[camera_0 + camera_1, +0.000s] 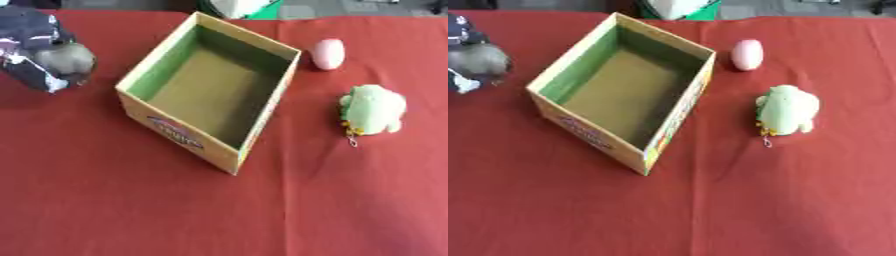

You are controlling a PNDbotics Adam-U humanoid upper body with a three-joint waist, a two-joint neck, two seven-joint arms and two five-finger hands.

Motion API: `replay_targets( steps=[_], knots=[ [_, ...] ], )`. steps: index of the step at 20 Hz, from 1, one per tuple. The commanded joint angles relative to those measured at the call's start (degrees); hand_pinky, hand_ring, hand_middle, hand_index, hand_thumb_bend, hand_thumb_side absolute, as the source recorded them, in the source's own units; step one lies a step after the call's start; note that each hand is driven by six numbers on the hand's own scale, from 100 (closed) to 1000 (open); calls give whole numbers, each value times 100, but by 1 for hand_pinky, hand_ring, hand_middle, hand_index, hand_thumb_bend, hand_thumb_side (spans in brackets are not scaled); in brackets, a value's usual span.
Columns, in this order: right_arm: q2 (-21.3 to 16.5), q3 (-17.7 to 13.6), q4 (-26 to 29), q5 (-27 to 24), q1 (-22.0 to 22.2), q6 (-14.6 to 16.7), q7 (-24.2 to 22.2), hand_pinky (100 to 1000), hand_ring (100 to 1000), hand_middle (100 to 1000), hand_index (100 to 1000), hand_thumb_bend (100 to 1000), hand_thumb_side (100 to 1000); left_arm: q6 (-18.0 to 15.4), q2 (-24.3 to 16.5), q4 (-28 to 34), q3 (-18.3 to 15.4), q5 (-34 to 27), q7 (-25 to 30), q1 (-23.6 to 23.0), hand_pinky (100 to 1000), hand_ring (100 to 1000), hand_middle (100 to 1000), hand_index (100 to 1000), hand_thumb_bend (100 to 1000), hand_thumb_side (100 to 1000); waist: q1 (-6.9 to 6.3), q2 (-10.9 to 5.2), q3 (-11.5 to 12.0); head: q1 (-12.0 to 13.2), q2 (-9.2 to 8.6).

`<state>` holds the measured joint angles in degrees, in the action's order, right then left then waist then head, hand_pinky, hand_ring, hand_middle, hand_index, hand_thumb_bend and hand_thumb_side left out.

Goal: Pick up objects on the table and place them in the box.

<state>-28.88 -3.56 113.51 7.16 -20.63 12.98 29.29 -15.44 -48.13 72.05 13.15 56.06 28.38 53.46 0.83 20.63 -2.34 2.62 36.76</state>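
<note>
1. Red cloth covers the whole table (pixel 131 210), with a crease line running down it on the right side.
2. Over on the right lies a pale green plush toy (pixel 374 109), soft and rounded, yellow bits along its left edge and a small metal clasp dangling below it. It sits well apart from the box, on bare cloth.
3. Just beyond it, a smooth pink egg-shaped object (pixel 329 53) rests near the box's far right corner, not touching it.
4. Centre stage, the cardboard box (pixel 175 135) stands open and turned at an angle, yellow outside with a printed logo on its near wall, green on the inner walls, brown floor. Nothing shows inside it.
5. At the upper left, the robot's left hand (pixel 39 47) comes in, dark with white patches and a grey rounded object beside it. It is partly cut off by the edge, and whether its fingers are spread or curled cannot be told; it holds the grey object.
6. Something white and green peeks in at the far edge, too cut off to name.
</note>
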Motion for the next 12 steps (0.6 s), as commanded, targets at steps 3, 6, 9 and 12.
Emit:
replay_targets(
  steps=[3,6,9,12],
  knots=[
    [-95,-86,108,-29,-1,-17,26,790,841,730,846,100,1000,232,-147,240,-196,-177,-167,180,384,414,269,312,100,309,-18,-171,15,-41,44],
    [-96,-96,108,-25,20,-27,38,790,840,730,846,100,1000,318,-80,373,-278,-348,-235,303,380,410,265,307,100,314,-21,-197,23,-58,79],
    [-93,-96,108,-40,33,-45,44,790,841,730,846,100,1000,356,17,524,-304,-505,-278,476,379,407,265,307,100,315,-29,-235,40,-72,111],
    [-96,-83,108,-62,21,-45,30,790,840,730,846,100,1000,384,169,628,-258,-610,-289,667,376,405,266,310,100,316,-42,-281,46,-71,130]
  ],
)
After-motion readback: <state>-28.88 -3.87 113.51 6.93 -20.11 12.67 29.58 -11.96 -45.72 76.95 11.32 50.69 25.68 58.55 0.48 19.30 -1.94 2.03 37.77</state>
